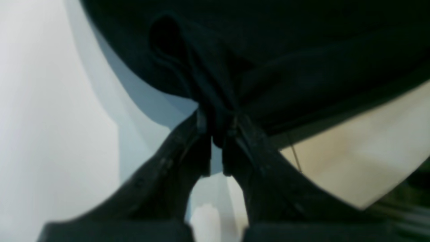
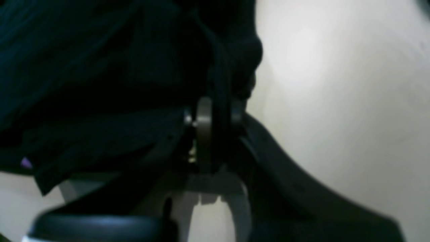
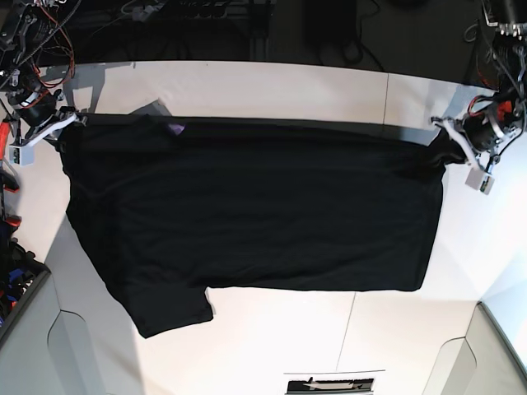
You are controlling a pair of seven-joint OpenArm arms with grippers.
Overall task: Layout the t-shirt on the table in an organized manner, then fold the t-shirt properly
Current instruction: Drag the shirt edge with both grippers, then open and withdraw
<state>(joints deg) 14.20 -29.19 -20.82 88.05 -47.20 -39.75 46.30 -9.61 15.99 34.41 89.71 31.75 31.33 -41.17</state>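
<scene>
The black t-shirt [image 3: 255, 206] hangs stretched wide between my two grippers over the white table [image 3: 272, 90], one sleeve drooping at the lower left. A small purple patch [image 3: 174, 129] shows near its upper edge. My right gripper [image 3: 66, 123] is shut on the shirt's left corner. In the right wrist view its fingertips [image 2: 204, 117] clamp a bunched fold of the t-shirt [image 2: 100, 67]. My left gripper [image 3: 449, 141] is shut on the right corner. In the left wrist view my left gripper [image 1: 218, 131] pinches a gathered ridge of the t-shirt [image 1: 268, 50].
Cables and electronics [image 3: 206, 16] line the dark area behind the table's back edge. A thin dark seam [image 3: 350, 321] crosses the tabletop. A small black-and-white marker [image 3: 329, 384] sits at the front edge. Grey side panels [image 3: 33, 337] flank the front corners.
</scene>
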